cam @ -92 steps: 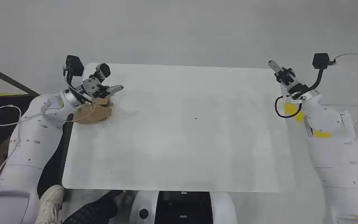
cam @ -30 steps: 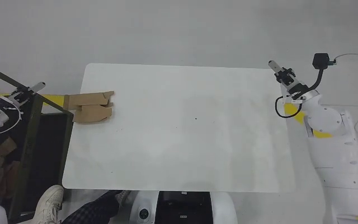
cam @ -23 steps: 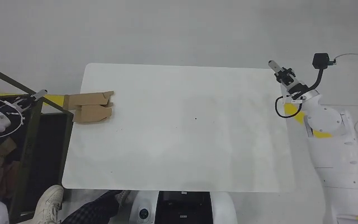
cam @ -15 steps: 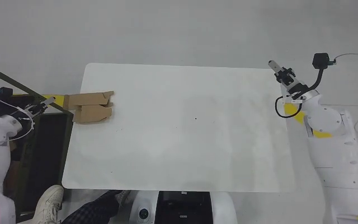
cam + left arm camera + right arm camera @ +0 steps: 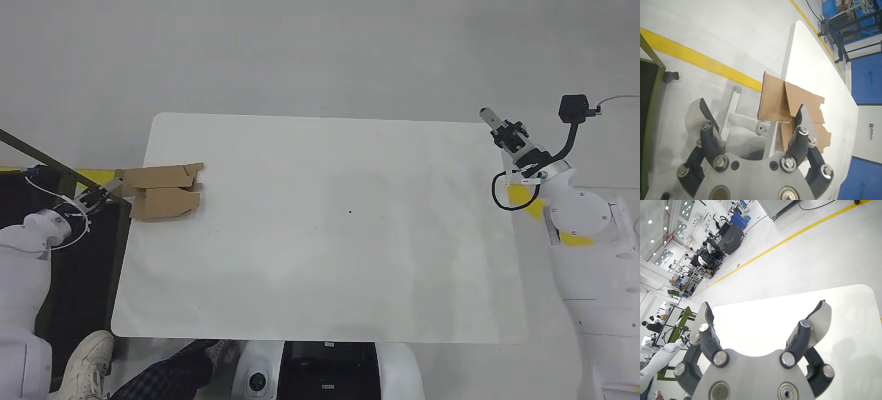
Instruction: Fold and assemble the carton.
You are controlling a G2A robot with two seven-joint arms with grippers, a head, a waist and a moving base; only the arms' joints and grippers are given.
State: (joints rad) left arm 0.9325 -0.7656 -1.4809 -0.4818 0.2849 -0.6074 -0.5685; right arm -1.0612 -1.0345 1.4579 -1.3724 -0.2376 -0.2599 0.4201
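Where the top view looks down, the flat brown carton (image 5: 165, 192) lies just in front of the left gripper (image 5: 112, 185), at the edge of the desk (image 5: 350, 260) nearest it, with one end hanging off over the floor. The gripper's tips sit at that overhanging end; whether they touch it cannot be told from here. The right gripper (image 5: 488, 117) is well apart from the carton, at the desk's opposite side, just beside a corner.

In the left wrist view, the left gripper (image 5: 751, 103) is spread wide and grasps nothing. The carton (image 5: 776, 98) lies straight ahead of it: folded flat, with a crease across its panels and notched flaps lying on the desk (image 5: 810, 66). One finger (image 5: 802, 117) overlaps the carton's near edge, though contact is unclear, and the other finger (image 5: 705, 111) stands away from the carton, over the floor. The overhanging panel sticks out past the desk edge, above the desk's white leg (image 5: 732, 111). A yellow line (image 5: 696, 58) crosses the floor beyond the gripper.

In the right wrist view, the right gripper (image 5: 763, 304) is also spread and empty, with bare desk (image 5: 848, 313) ahead of and between its fingers. The left arm (image 5: 668, 349) shows far off past the desk's other side.
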